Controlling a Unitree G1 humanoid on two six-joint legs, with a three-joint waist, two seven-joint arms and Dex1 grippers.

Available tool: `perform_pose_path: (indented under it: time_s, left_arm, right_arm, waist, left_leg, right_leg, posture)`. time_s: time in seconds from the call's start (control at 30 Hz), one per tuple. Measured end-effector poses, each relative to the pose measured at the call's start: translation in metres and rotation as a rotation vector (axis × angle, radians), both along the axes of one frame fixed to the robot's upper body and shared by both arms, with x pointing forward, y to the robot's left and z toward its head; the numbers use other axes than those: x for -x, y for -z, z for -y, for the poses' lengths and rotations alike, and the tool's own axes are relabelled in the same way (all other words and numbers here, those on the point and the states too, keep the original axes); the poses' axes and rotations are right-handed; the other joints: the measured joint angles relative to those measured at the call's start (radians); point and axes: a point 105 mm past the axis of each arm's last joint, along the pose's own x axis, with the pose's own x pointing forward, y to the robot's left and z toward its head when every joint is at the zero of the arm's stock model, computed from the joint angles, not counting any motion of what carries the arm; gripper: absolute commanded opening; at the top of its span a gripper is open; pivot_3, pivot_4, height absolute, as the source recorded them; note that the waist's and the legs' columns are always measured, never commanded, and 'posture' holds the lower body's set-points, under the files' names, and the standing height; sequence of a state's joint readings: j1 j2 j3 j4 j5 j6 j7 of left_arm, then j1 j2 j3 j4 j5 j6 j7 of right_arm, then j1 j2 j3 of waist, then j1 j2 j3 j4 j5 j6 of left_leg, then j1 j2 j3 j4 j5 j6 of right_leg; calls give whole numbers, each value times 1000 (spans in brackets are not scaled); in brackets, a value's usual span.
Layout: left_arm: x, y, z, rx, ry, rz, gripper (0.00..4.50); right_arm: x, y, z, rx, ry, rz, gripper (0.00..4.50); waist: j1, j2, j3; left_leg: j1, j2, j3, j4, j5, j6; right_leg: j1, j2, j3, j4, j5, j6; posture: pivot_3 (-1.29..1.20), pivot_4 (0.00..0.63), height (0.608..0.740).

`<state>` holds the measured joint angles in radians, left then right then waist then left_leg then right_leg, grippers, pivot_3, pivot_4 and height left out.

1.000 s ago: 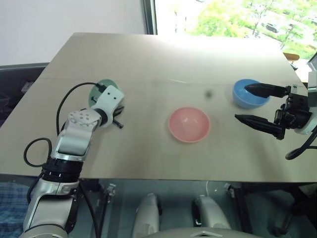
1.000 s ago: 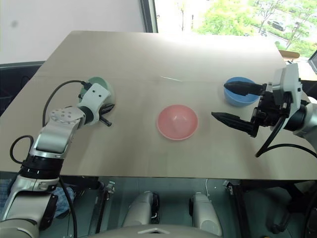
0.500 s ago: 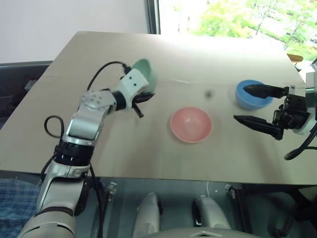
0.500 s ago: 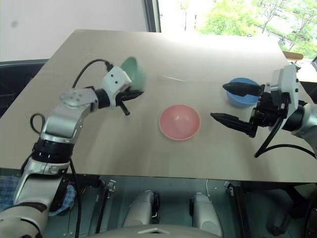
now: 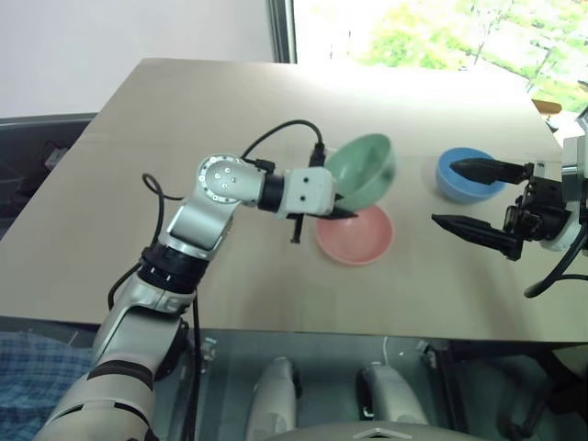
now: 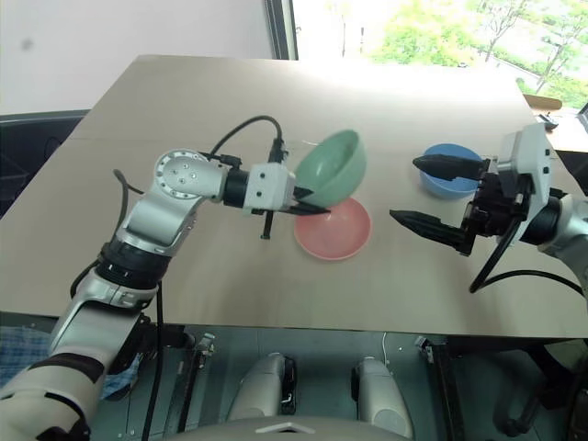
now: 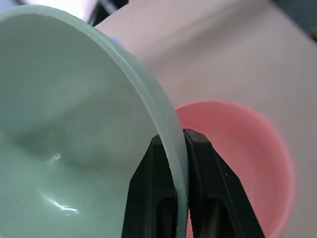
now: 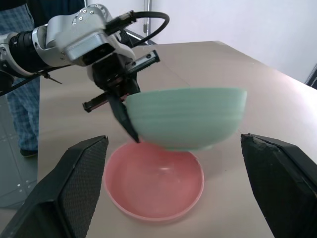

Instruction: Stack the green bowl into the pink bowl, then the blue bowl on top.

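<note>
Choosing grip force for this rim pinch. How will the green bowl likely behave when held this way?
The green bowl looks stiff: pinched at its rim by the left end effector, it shows no sag. Probably light, since one edge grip carries it above the pink bowl. Its smooth plastic may slip.

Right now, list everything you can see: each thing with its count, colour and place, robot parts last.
green bowl: one, pale mint green, held by its rim in the air, just above the pink bowl.
pink bowl: one, salmon pink, upright on the table near the middle, nothing in it.
blue bowl: one, bright blue, upright on the table toward the robot's right.
table: one, light tan, carrying the pink and blue bowls.
window: one, behind the table, green trees outside.
left gripper: one, black fingers, shut on the green bowl's rim.
right gripper: one, black fingers, open, by the blue bowl, holding nothing.
</note>
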<state>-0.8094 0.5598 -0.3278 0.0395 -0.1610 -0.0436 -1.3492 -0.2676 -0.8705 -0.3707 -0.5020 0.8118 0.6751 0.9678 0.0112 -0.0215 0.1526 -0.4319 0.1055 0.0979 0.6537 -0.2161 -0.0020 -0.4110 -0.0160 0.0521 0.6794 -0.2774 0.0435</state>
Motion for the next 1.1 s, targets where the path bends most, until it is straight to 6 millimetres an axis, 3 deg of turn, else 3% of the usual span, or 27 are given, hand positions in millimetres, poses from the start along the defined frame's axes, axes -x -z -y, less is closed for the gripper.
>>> perform_pose_path:
  time_s: [0.23, 0.47, 0.6, 0.63, 0.73, 0.83, 1.0, 1.1]
  left_arm:
    - [5, 4, -3, -26, 38, -21, 123]
    - [4, 6, -10, -41, 22, -20, 2417]
    - [3, 12, -14, -25, -5, -48, 4185]
    - [2, 11, -13, 1, -20, -58, 4354]
    - [-9, -8, -14, 182, -118, -130, 4354]
    - [-23, -27, -28, 400, -238, -208, 4354]
    - [-37, -34, -58, 715, -409, -414, 4354]
    - [-35, -38, -67, 825, -439, -486, 4354]
  right_arm:
    - [1, 3, 1, 5, 13, -7, 4500]
    - [1, 3, 1, 3, 12, -6, 4500]
    - [1, 2, 1, 4, 11, -3, 4500]
    - [1, 2, 1, 5, 11, -2, 4500]
    - [1, 2, 1, 5, 9, 1, 4500]
    - [1, 2, 1, 10, 13, 4, 4500]
    - [-7, 11, 10, 62, 70, -10, 4500]
    - [-21, 24, 19, 121, 140, -27, 4500]
  waist:
    - [1, 0, 0]
    - [1, 0, 0]
    - [1, 0, 0]
    - [1, 0, 0]
    - [2, 0, 0]
    - [-2, 0, 0]
    - [-5, 0, 0]
    - [-5, 0, 0]
  left_leg:
    - [0, 0, 0, 0, 0, 0]
    - [0, 0, 0, 1, 0, 0]
    - [0, 0, 0, 1, 0, 0]
    - [0, 0, 0, 1, 0, 0]
    - [0, 0, -1, 1, 0, 0]
    - [0, 0, -1, 1, 0, 0]
    - [0, 0, -1, 2, 0, 0]
    - [0, 0, -1, 2, 0, 0]
  right_leg:
    - [0, 0, 0, 0, 0, 0]
    - [0, 0, 0, 0, 0, 0]
    - [0, 0, 0, 0, 0, 0]
    - [0, 0, 0, 0, 0, 0]
    - [1, 0, -1, 1, 0, 0]
    - [1, 0, 0, 1, 0, 0]
    - [1, 0, -1, 1, 0, 0]
    - [1, 0, -1, 1, 0, 0]
  posture:
    - [0, 150, 740]
    - [0, 150, 740]
    - [0, 150, 740]
    - [0, 150, 740]
    - [0, 150, 740]
    - [0, 150, 740]
    - [0, 150, 740]
    - [0, 150, 740]
